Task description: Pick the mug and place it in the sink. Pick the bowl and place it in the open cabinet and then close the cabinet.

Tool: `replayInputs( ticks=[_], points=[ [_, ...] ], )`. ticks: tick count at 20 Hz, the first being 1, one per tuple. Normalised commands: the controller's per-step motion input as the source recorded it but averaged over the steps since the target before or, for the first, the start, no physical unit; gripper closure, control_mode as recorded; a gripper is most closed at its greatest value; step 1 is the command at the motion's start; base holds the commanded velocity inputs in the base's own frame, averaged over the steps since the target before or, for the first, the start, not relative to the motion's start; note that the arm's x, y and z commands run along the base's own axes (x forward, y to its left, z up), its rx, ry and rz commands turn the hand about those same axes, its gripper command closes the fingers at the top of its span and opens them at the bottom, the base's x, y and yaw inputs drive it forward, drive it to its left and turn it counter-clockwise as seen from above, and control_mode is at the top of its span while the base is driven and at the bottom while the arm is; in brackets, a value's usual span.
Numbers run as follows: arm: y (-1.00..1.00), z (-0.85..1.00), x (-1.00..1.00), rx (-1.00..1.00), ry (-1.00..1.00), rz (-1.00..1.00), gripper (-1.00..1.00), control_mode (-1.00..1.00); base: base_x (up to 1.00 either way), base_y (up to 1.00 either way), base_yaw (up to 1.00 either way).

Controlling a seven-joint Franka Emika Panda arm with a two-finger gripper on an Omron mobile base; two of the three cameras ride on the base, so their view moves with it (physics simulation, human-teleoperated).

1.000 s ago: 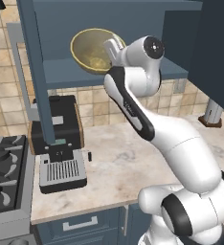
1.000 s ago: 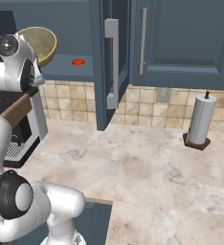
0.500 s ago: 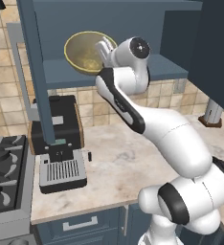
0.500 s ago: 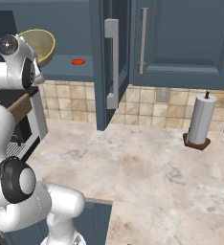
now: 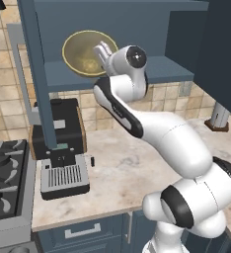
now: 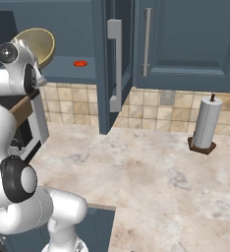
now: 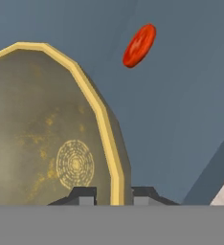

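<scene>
My gripper (image 5: pixel 103 51) is shut on the rim of the olive-tan bowl (image 5: pixel 84 53) and holds it tilted on edge, its glossy inside facing out, just over the blue shelf (image 5: pixel 162 69) of the open wall cabinet. The cabinet's door (image 6: pixel 106 64) stands open with its silver handle (image 6: pixel 115 64) toward me. In the right base view the bowl (image 6: pixel 38 43) shows behind the arm's wrist. In the hand view the bowl (image 7: pixel 47 134) stands upright with its yellow rim pinched between the fingertips of the gripper (image 7: pixel 115 194).
A small red disc (image 6: pixel 80 63) lies on the shelf to the bowl's right, red disc (image 7: pixel 140 45). Under the cabinet a black coffee machine (image 5: pixel 58 133) stands on the marble counter beside the stove (image 5: pixel 4 173). A paper towel holder (image 6: pixel 204 123) stands at the right.
The arm has dipped slightly and carried the bowl a little to the left over the shelf. The grip on the rim is unchanged.
</scene>
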Motion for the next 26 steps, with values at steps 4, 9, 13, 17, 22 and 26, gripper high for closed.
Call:
replayInputs(
  ticks=[4,9,13,17,22,26],
  points=[
    [0.13,-0.02,0.15,-0.05,-0.17,0.00,1.00,-1.00,0.00,0.00,0.00],
    [0.02,-0.01,0.12,0.00,0.00,0.00,1.00,-1.00,0.00,0.00,0.00],
    [0.00,0.02,0.02,0.00,0.11,0.00,1.00,-1.00,0.00,0.00,0.00],
    [0.00,0.08,0.00,0.00,0.23,0.00,1.00,-1.00,0.00,0.00,0.00],
    [0.00,0.17,0.00,0.00,0.25,0.00,1.00,-1.00,0.00,0.00,0.00],
    [0.00,0.09,0.00,0.00,0.18,0.00,1.00,-1.00,0.00,0.00,0.00]
  ],
)
